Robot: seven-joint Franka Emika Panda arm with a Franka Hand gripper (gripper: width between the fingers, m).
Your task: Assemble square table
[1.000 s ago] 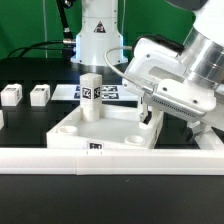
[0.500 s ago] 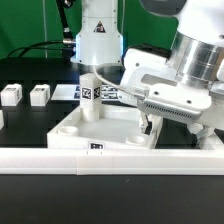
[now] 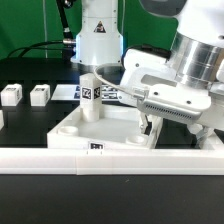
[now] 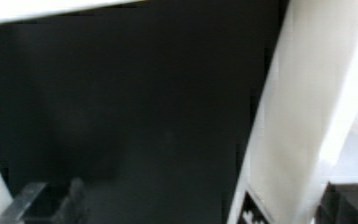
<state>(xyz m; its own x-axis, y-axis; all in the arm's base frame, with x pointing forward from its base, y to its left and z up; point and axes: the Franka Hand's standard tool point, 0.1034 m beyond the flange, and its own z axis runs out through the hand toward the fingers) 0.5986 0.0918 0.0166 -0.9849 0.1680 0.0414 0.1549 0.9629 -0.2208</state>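
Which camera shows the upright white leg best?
The exterior view: the leg stands whole in the table top's corner, tag visible. The wrist view shows only darkness, the gripper fingers and the table top's blurred white side with part of a tag; the leg cannot be made out.

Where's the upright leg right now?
In the exterior view, the upright leg stands at the square table top's far corner on the exterior view's left, with loose legs further left and the gripper to its right.
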